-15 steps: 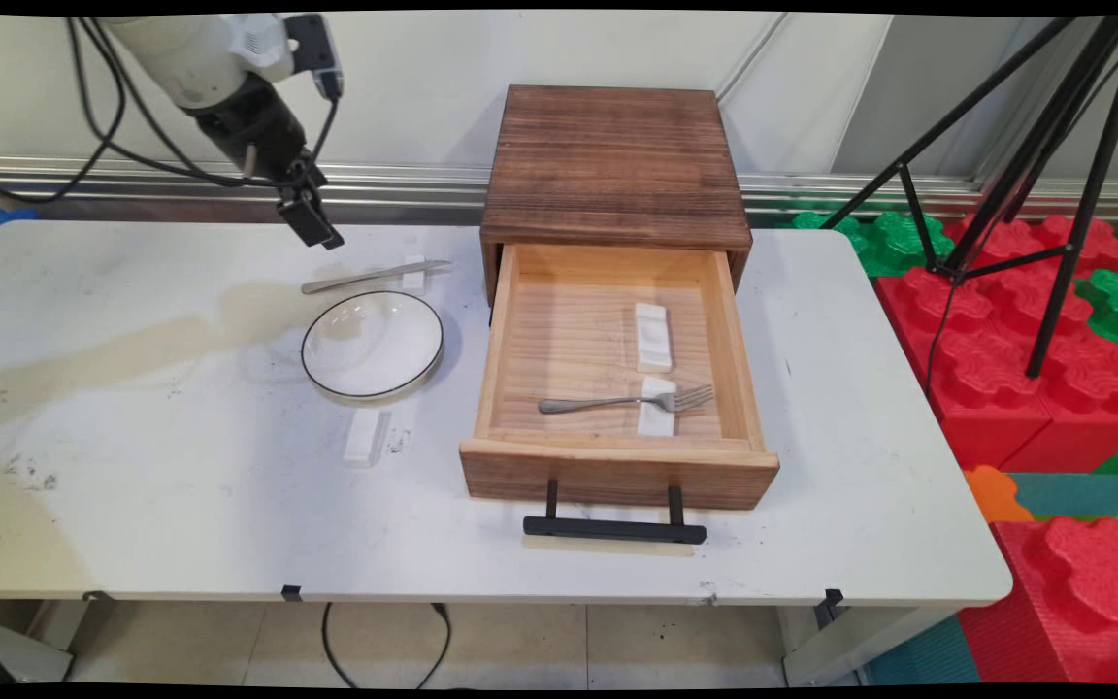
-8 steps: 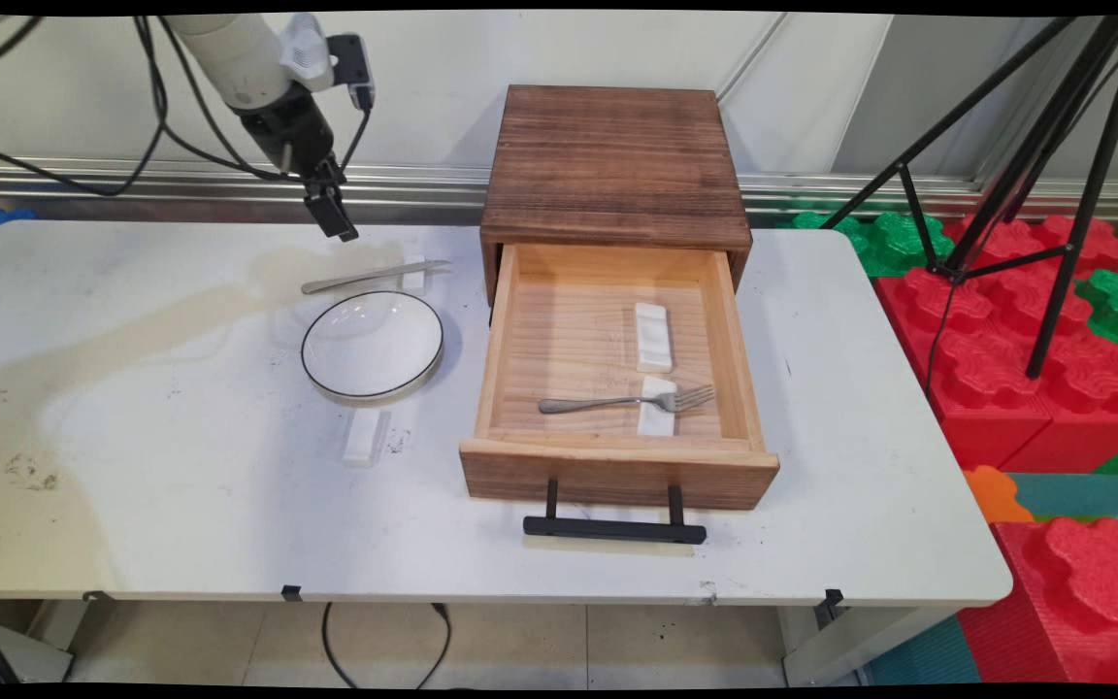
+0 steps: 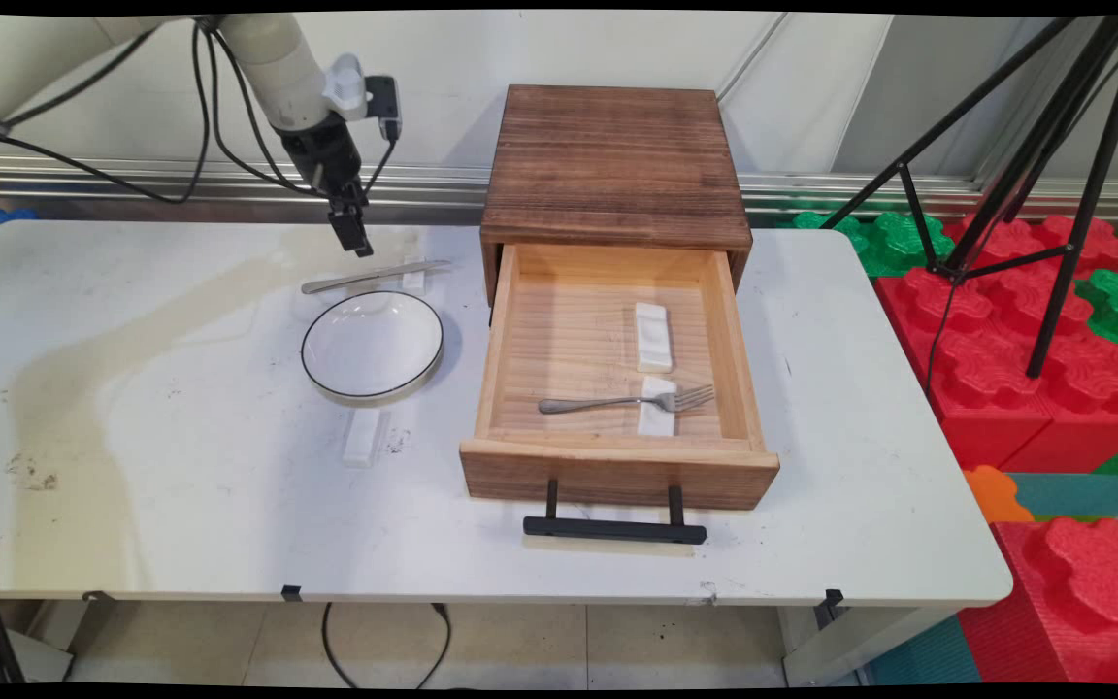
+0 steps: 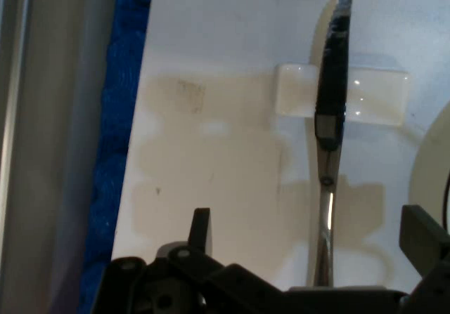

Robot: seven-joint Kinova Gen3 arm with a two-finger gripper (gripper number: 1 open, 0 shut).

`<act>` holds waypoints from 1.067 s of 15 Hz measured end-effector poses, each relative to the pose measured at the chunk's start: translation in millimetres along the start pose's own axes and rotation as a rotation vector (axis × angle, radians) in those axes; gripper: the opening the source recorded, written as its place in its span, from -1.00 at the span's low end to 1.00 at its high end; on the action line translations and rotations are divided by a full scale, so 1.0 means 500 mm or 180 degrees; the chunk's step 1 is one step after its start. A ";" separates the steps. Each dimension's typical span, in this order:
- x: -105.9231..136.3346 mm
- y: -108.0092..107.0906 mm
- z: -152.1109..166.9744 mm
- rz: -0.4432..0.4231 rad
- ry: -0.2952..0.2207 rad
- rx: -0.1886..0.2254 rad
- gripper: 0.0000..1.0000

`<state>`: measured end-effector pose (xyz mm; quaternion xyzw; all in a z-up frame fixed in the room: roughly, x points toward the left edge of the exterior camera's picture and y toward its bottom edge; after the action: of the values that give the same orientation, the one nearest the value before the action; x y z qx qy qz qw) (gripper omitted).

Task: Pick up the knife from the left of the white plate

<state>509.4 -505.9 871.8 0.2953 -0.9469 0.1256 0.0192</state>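
My gripper [image 4: 309, 237] hangs wide open, empty, over the knife [image 3: 375, 276] on its rest [image 4: 342, 93], plate [image 3: 372, 345] beside.

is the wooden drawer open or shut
Open: the drawer is pulled out of the wooden box, showing a fork inside.

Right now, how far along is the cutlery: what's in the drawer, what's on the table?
Done: the fork lies in the open drawer, across a white rest. In hand: nothing; the gripper hovers open above the knife, not touching it. Left: the knife lies on the knife rest on the table beyond the plate; the drawer's second rest is bare.
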 end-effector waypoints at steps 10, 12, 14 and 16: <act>0.005 -0.034 0.097 0.0048 -0.0041 -0.0234 1.00; 0.005 -0.036 0.107 0.0041 -0.0037 -0.0262 1.00; 0.004 -0.040 0.121 0.0026 -0.0033 -0.0299 1.00; 0.003 -0.042 0.128 0.0018 -0.0032 -0.0321 1.00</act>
<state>522.4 -539.4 814.9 0.2919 -0.9530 0.0764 0.0290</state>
